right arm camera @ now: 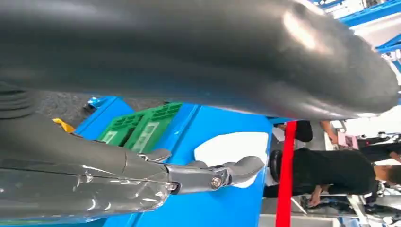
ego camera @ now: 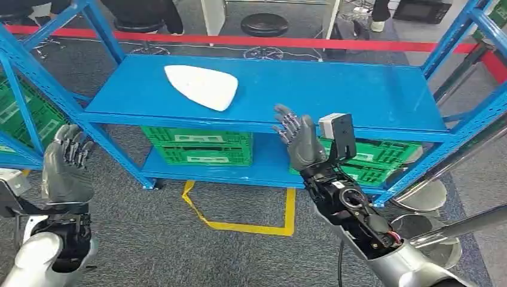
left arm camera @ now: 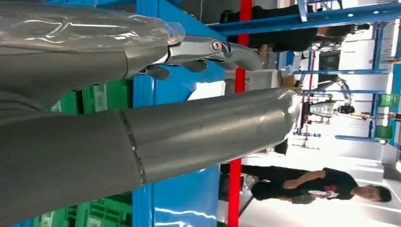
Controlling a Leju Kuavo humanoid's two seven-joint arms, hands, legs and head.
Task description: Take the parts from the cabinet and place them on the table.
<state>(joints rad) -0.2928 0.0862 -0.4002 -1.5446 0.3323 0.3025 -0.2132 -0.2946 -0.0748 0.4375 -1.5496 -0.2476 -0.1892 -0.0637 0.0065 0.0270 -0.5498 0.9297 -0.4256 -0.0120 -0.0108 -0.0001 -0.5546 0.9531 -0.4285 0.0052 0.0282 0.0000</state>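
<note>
The left robot hand (ego camera: 64,170) was raised at the far left of the head view, in front of the blue cabinet's (ego camera: 370,89) left upright, its dark fingers (ego camera: 75,146) loosely curled and apart with nothing in them. Behind that upright a green crate (ego camera: 27,113) sat on a neighbouring shelf. The white part (ego camera: 202,86), a flat rounded-triangle piece, lay on the cabinet's upper shelf, in its left half and about midway between the back edge and the front, well apart from both hands. On the lower shelf beneath it stood a green crate (ego camera: 197,146), and on the grey floor in front of the cabinet ran a yellow tape outline (ego camera: 251,226). The right robot hand (ego camera: 299,139) was held up just before the front edge of the upper shelf, right of the part, fingers (ego camera: 288,122) spread and pointing toward the shelf, holding nothing; a small camera block (ego camera: 338,134) sat at its wrist. Another green crate (ego camera: 382,161) stood on the lower shelf behind that arm. In the right wrist view the part (right arm camera: 231,146) showed white on the blue shelf beyond the fingertips (right arm camera: 246,168), not touched by them. Red tape (ego camera: 269,40) was strung in the air behind the cabinet, a black stool (ego camera: 264,25) stood past it, and in the left wrist view a person (left arm camera: 312,184) in dark clothes was visible in the background.
</note>
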